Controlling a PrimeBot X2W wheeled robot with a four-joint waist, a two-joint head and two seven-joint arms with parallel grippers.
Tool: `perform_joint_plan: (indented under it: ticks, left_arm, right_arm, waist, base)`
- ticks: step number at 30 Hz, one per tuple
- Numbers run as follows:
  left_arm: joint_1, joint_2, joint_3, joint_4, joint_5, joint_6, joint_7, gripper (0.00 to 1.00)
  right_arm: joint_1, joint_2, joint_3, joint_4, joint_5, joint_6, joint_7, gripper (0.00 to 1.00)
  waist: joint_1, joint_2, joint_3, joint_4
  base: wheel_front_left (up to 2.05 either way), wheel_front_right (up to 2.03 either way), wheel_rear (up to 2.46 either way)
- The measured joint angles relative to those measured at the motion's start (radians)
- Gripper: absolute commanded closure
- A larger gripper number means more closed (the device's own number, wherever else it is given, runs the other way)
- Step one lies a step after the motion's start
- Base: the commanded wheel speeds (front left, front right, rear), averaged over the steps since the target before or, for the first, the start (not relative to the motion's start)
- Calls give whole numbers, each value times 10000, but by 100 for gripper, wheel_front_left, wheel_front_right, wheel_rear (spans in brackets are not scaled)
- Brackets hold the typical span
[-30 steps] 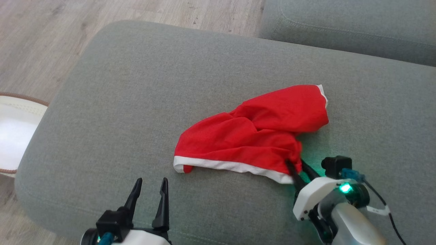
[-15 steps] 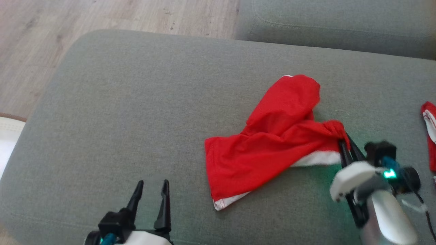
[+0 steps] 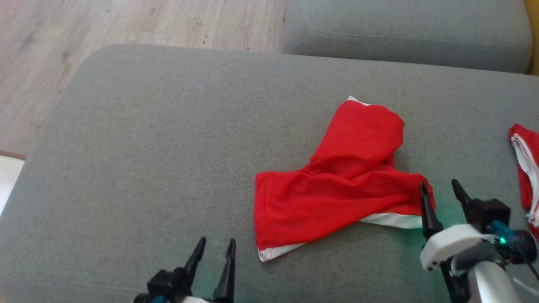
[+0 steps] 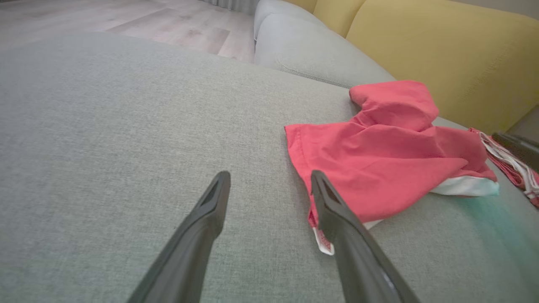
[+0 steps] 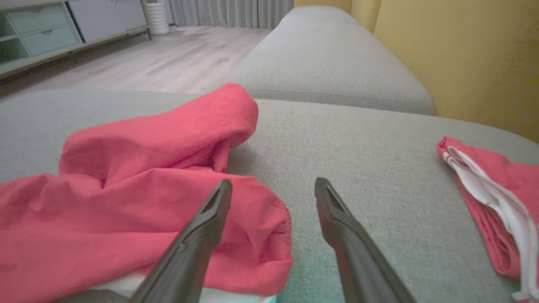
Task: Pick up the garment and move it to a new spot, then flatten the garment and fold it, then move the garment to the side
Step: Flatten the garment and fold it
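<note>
Red garment [image 3: 332,198] was lying crumpled right of centre in the frame, on the grey cushion [image 3: 168,147]. Right gripper [image 3: 438,184] sat spread wide at its lower right corner, holding nothing. Left gripper [image 3: 217,240], bottom centre, was wide open too, empty, just beside the hem

Cushion [image 3: 147,147] free left of garment [image 3: 337,189], folded cloth [image 3: 524,168] rightward

Red garment [image 3: 337,189], white trim
</note>
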Motion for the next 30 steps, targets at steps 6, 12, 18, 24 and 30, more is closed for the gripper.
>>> perform_joint_plan:
  ticks: [6,12,18,24,30]
  left_arm:
    - [-9,-134,-290,422,-222,-426,288,0]
    - [-273,-516,-558,1200,-441,-849,497,0]
    - [-691,-744,-734,1881,-514,-1129,594,0]
    - [-1103,-993,-756,2731,-617,-1319,662,0]
    - [-1458,-1246,-796,3323,-617,-1570,658,91]
  right_arm:
    - [737,10,-100,-1312,345,0,-102,0]
    - [839,12,90,-2696,608,0,-12,0]
    - [841,13,228,-3398,662,0,194,0]
    - [844,13,217,-3858,660,0,328,0]
    - [846,13,134,-4203,662,0,355,0]
  waist:
    - [0,0,-170,-302]
    - [0,0,-134,-757]
    - [0,0,32,-1129]
    - [0,0,257,-1554]
    - [0,0,388,-1835]
  base:
    - [0,0,0]
    - [0,0,0]
    - [0,0,0]
    - [0,0,0]
    - [0,0,0]
